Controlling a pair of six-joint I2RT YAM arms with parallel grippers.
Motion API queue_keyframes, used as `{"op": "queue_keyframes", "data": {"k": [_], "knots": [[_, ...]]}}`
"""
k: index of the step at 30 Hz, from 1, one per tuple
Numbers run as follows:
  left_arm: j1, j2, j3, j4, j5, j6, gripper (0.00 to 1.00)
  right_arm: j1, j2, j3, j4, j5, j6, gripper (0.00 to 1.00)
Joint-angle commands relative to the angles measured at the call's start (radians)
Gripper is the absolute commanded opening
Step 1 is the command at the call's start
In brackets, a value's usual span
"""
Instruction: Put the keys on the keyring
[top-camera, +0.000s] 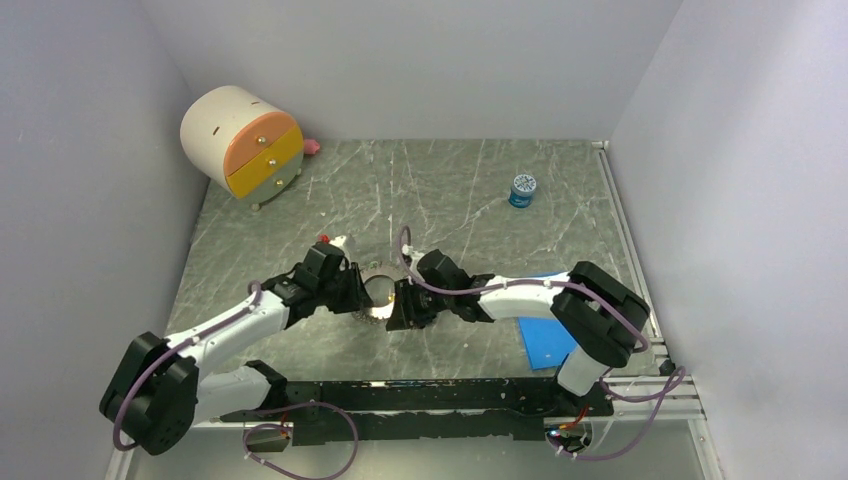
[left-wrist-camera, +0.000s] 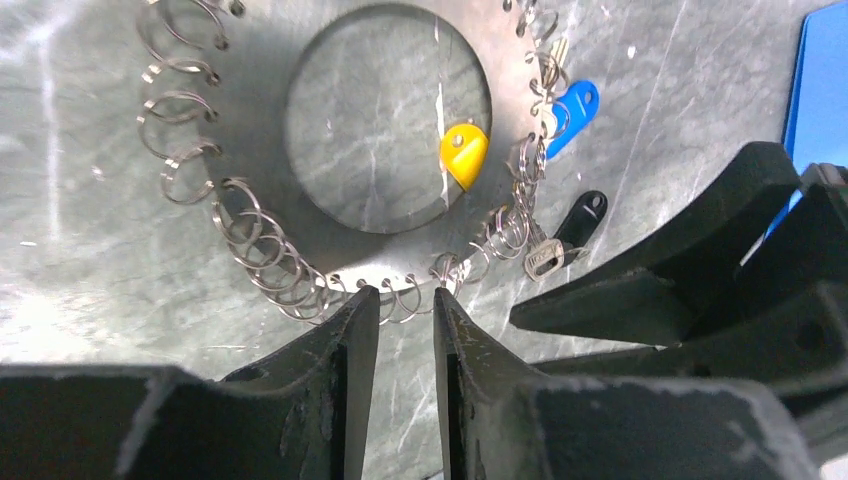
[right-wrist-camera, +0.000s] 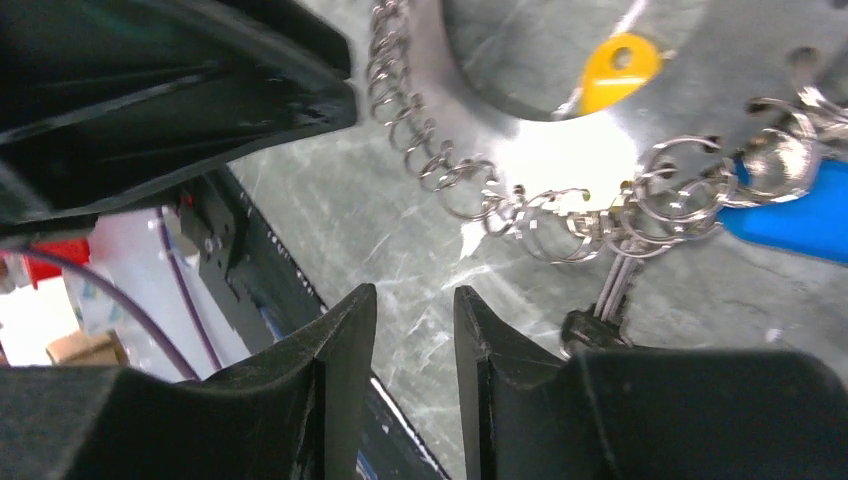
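The keyring (left-wrist-camera: 250, 140) is a flat silvery hoop lying on the table, its rim hung with small split rings (left-wrist-camera: 270, 260). Yellow (left-wrist-camera: 463, 152), blue (left-wrist-camera: 573, 108) and black (left-wrist-camera: 583, 215) key heads sit along its right side. My left gripper (left-wrist-camera: 405, 295) is at the hoop's near rim, jaws a narrow gap apart with one small split ring lying between the tips. My right gripper (right-wrist-camera: 414, 292) hovers just off the rim (right-wrist-camera: 470, 120), jaws apart over bare table. The black key (right-wrist-camera: 590, 325) lies beside its right finger. From above, both grippers (top-camera: 358, 290) (top-camera: 400, 305) flank the keyring (top-camera: 376, 268).
A round white cabinet with orange and yellow drawers (top-camera: 243, 140) stands at the back left, and a small blue jar (top-camera: 522, 189) at the back right. A blue sheet (top-camera: 548, 340) lies under the right arm. A small red and white part (top-camera: 335, 241) sits on the left gripper.
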Motion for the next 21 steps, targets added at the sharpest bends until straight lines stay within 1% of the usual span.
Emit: {"op": "queue_keyframes", "data": {"k": [1,4,8,10,14,15,17,18,21], "knots": [[-0.001,-0.064,0.049,-0.067,-0.102,0.039,0.32,-0.001,0.015,-0.047,0.119,0.155,0.159,0.38],[0.000,-0.083,0.045,-0.055,-0.113,0.031,0.33,-0.001,0.024,-0.079,0.175,0.199,0.197,0.38],[0.001,-0.077,0.053,-0.055,-0.119,0.036,0.33,-0.002,0.046,-0.070,0.181,0.240,0.205,0.35],[0.002,-0.067,0.059,-0.059,-0.117,0.044,0.32,-0.002,0.054,-0.077,0.213,0.239,0.219,0.28],[0.002,-0.056,0.062,-0.063,-0.114,0.051,0.33,-0.003,0.075,-0.079,0.265,0.237,0.256,0.25],[0.000,-0.055,0.059,-0.062,-0.115,0.051,0.33,-0.003,0.083,-0.079,0.273,0.241,0.266,0.20],[0.000,-0.058,0.059,-0.065,-0.118,0.051,0.32,-0.004,0.095,-0.086,0.291,0.253,0.289,0.14],[0.001,-0.060,0.057,-0.063,-0.119,0.051,0.32,-0.004,0.098,-0.090,0.304,0.256,0.299,0.08],[0.001,-0.070,0.053,-0.059,-0.118,0.047,0.32,-0.005,0.109,-0.091,0.320,0.266,0.309,0.07]]}}
